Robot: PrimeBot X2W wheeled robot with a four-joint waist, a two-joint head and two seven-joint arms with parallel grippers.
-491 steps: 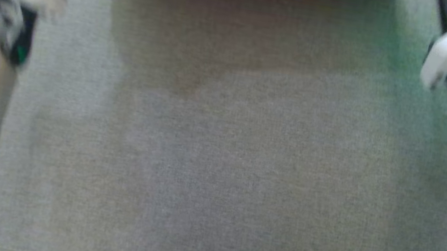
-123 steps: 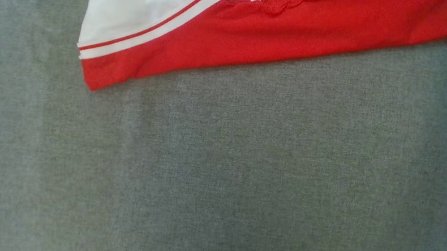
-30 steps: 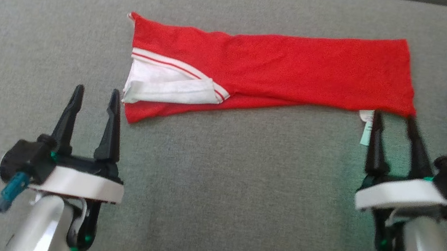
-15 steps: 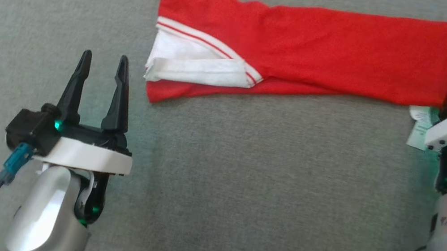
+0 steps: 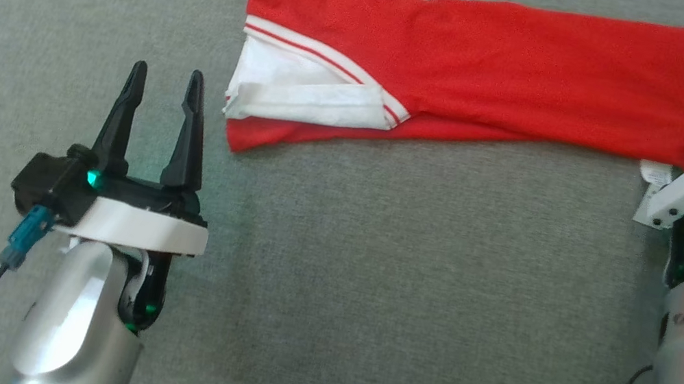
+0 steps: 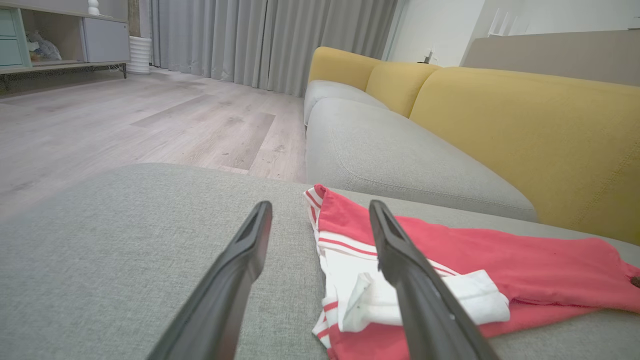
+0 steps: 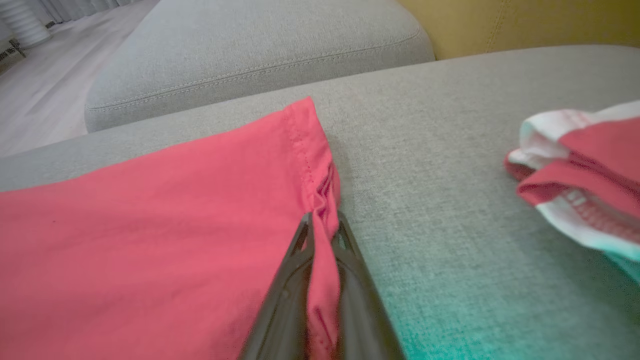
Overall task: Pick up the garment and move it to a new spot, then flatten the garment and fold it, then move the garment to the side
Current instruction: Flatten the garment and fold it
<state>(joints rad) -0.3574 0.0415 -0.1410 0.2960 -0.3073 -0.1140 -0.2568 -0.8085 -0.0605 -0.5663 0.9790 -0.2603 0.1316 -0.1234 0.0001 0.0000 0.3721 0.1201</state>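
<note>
I see a grey sofa cushion [image 5: 367,293] under everything. My right gripper's [image 7: 324,220] fingers are pinched on the red jersey's [image 5: 509,67] right hem corner, and the jersey lies folded lengthwise across the cushion. My left gripper [image 5: 160,92] hangs spread just off the jersey's white-sleeved left end.

surface: grey upholstered cushion [image 5: 369,280] | on it: red garment [image 5: 509,67], long flat strip; second red-white garment [image 7: 575,165] apart

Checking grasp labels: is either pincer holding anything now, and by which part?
The right pincer is shut on the garment, pinching the hem at its right end, at the near corner. The left pincer is open and holds nothing.
</note>
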